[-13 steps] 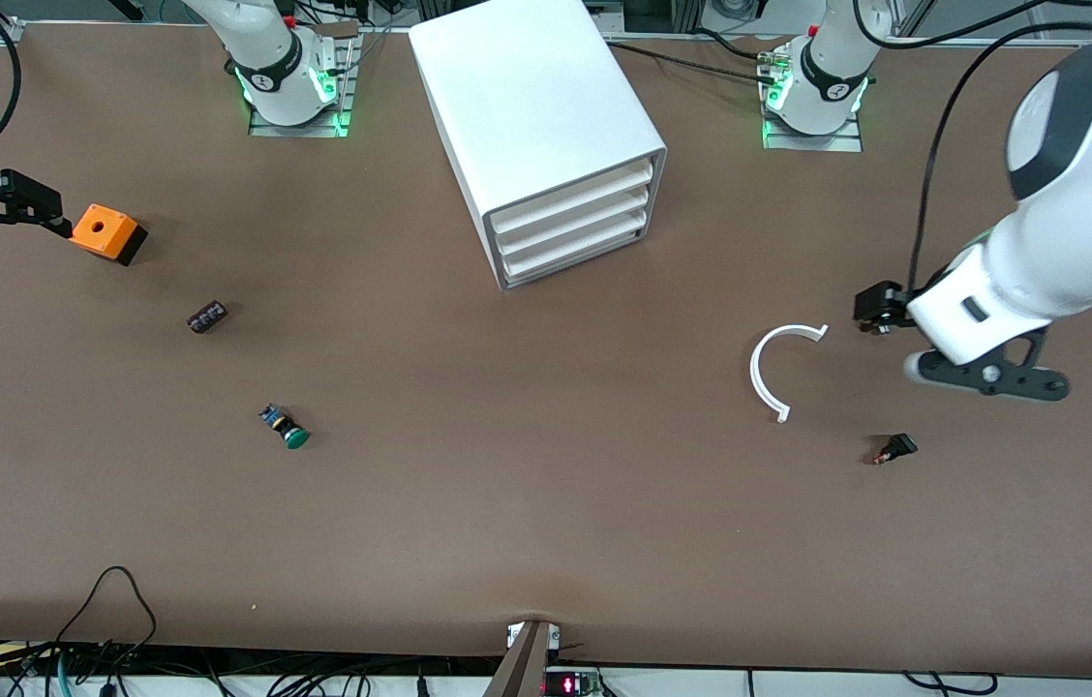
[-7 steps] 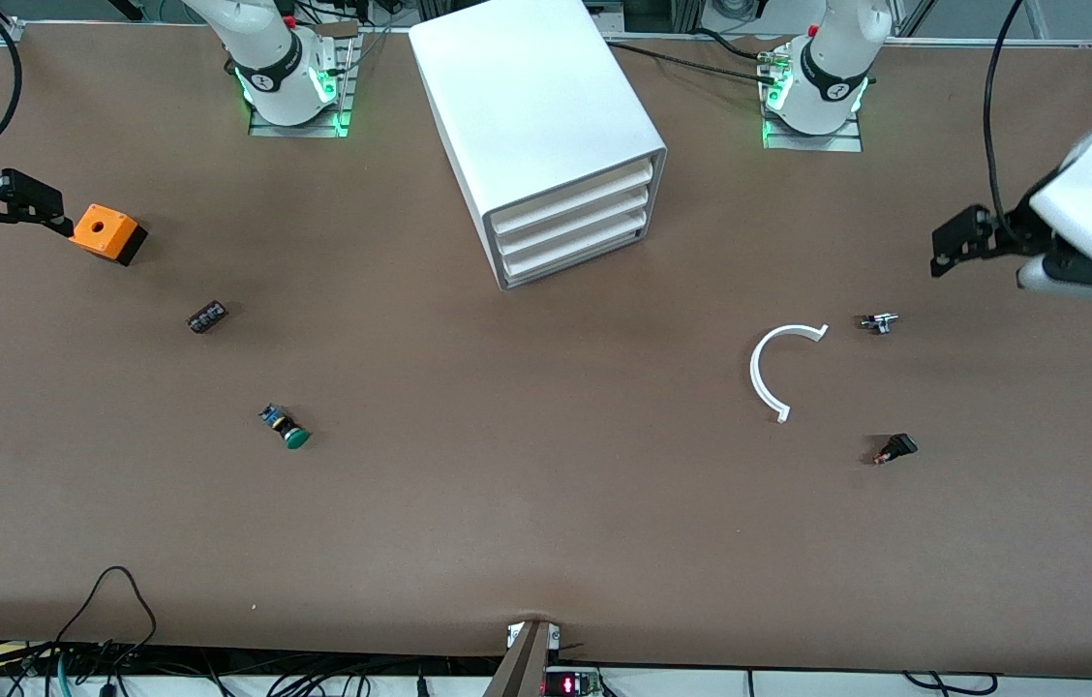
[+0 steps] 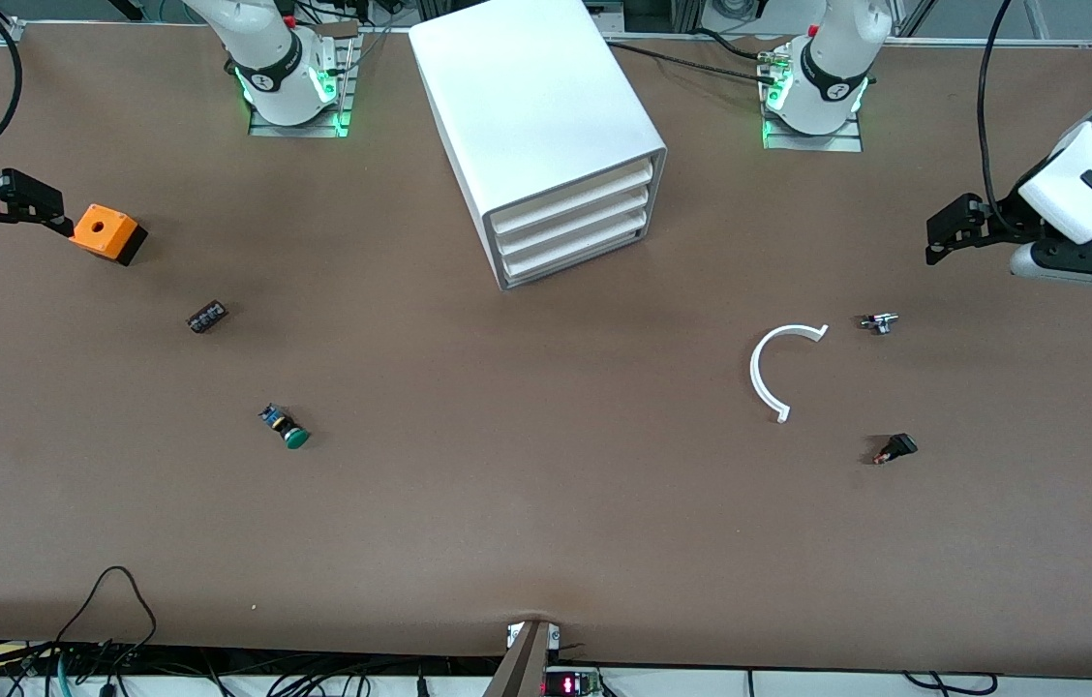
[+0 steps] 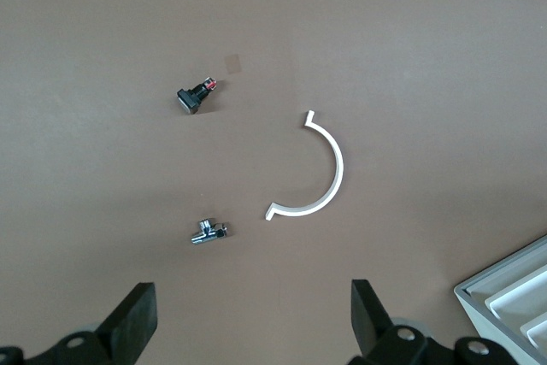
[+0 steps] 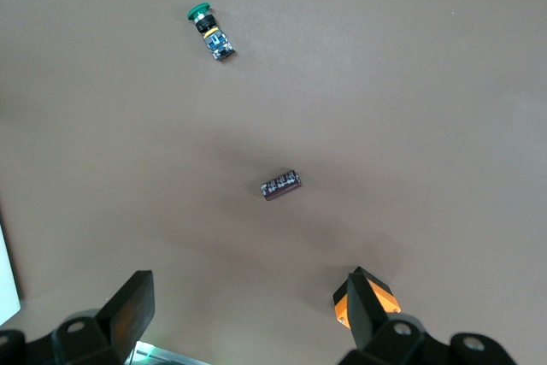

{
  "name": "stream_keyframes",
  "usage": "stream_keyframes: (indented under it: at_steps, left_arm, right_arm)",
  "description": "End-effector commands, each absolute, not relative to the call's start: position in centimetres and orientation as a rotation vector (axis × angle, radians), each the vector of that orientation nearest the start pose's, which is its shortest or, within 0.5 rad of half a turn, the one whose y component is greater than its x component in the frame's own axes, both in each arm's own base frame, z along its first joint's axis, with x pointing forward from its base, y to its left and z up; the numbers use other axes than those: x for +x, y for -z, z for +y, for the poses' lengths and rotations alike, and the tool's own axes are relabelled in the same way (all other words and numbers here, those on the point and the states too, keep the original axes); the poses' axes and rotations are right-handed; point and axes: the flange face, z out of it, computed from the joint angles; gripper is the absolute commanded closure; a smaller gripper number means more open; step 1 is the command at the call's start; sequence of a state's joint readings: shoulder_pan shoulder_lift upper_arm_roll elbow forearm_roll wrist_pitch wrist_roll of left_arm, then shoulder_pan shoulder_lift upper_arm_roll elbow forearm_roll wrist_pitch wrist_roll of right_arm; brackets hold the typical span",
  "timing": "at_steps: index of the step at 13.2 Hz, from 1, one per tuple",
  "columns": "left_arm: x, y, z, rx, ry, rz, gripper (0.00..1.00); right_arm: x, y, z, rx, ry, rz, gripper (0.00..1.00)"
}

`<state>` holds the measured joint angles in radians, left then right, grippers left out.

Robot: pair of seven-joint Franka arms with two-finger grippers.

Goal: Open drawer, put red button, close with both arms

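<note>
Both of your grippers sit at the desk [image 3: 546,542] ends: left gripper [image 3: 938,237] and right gripper [image 3: 28,203] hover with fingers spread wide, holding nothing. Cabinet [image 3: 546,136] drawers all shut. Red button [image 3: 894,449] lies near the white arc [image 3: 769,373], open desk around it.

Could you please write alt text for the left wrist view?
The left gripper hangs with its black fingers open over brown table, holding nothing. Below lie a white plastic half-ring, a small silver metal fitting and a small black part with a red tip; the white drawer cabinet's corner shows.
</note>
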<state>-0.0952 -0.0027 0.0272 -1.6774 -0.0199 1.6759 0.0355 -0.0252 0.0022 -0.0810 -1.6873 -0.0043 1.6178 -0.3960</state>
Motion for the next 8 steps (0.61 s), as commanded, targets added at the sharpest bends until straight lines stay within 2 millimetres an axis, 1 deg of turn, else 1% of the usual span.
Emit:
stream_keyframes:
  at_steps: [1, 3, 8]
  left_arm:
    - [56.21, -58.94, -3.96, -3.151, 0.009, 0.184, 0.00]
    - [55.78, -58.65, -3.85, -3.151, -0.053, 0.180, 0.00]
    - [55.73, -58.83, -4.16, -3.122, -0.052, 0.188, 0.00]
  right_arm:
    - [54.71, -57.79, -5.78, -3.092, -0.105, -0.452, 0.00]
    - [54.71, -57.79, -5.78, -3.092, -0.105, -0.452, 0.00]
    - [54.82, -57.54, -5.78, -3.091, -0.113, -0.454, 0.00]
